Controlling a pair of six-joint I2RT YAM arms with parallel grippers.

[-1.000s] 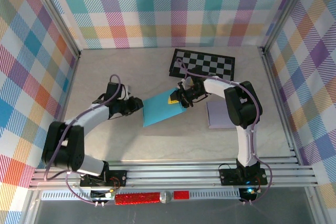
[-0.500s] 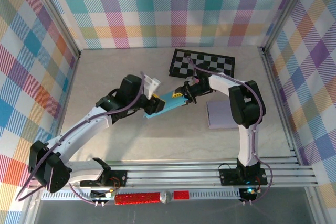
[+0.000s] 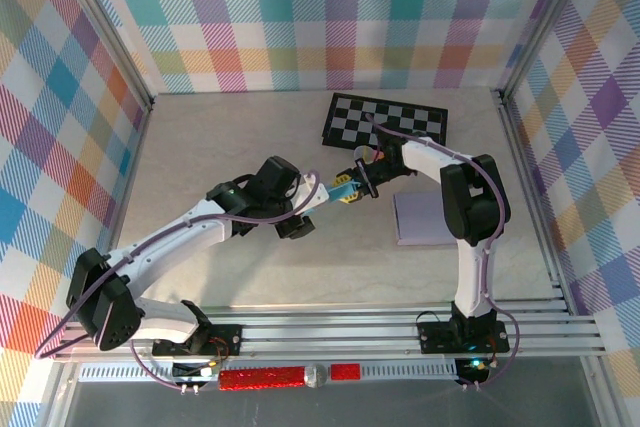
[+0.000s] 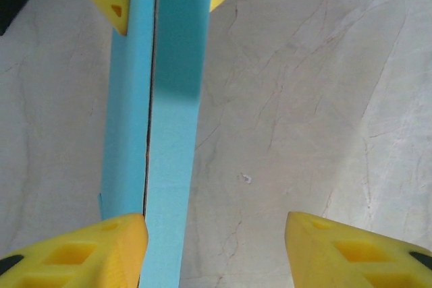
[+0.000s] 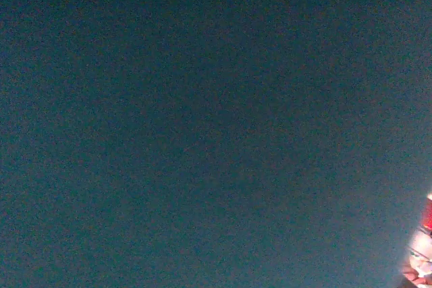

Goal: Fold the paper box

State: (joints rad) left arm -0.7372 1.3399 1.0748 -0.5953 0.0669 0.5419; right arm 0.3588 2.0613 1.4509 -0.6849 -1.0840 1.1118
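The right gripper (image 3: 349,190) pinches the blue paper box (image 4: 172,99), which stands on edge; the left gripper (image 4: 216,226) straddles its other end, jaws wide apart.

Paper box (image 4: 172,99): ends cut off at top and bottom edges of left wrist view; from above, mostly hidden beneath left arm. Left end effector (image 4: 216,234) fingers cropped at bottom edge. Teal surface (image 5: 202,126) at right wrist: dark, blurred, unreadable.

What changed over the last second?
The paper box went from lying flat to standing on edge, its far end gripped by the right pincer throughout. The left pincer left the box's left edge, swung over it and opened; the box now stands between its fingers, against one. Checkerboard and lilac sheet unmoved.
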